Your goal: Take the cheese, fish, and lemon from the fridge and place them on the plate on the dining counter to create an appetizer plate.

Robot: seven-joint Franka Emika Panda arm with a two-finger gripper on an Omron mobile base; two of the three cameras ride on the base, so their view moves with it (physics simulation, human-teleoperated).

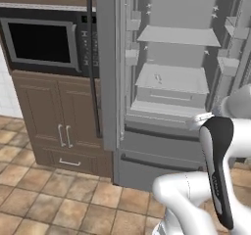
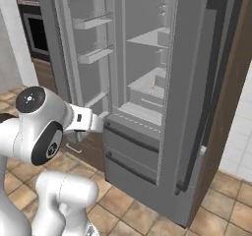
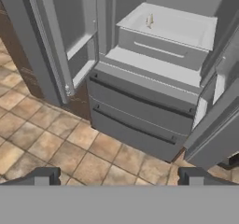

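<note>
Fridge [image 1: 166, 82]: one, tall, smooth matte grey, both upper doors swung open; two dark-handled drawer fronts [image 3: 140, 120] stacked below. Inside, three flat pale grey shelves, the lowest a shallow box-like drawer. Door bins: three visible on the left door [image 2: 93, 38], rectangular.

Fish [image 3: 150, 20]: one small, thin, pale sliver standing on the lower shelf, too small for detail.

Pincer [image 3: 119, 176]: released, two dark blocky tips spread wide, nothing between them, hovering over the tan tiled floor [image 3: 42, 134] before the fridge.

Microwave [image 1: 41, 43]: one, black, set in brown wood cabinets.
</note>
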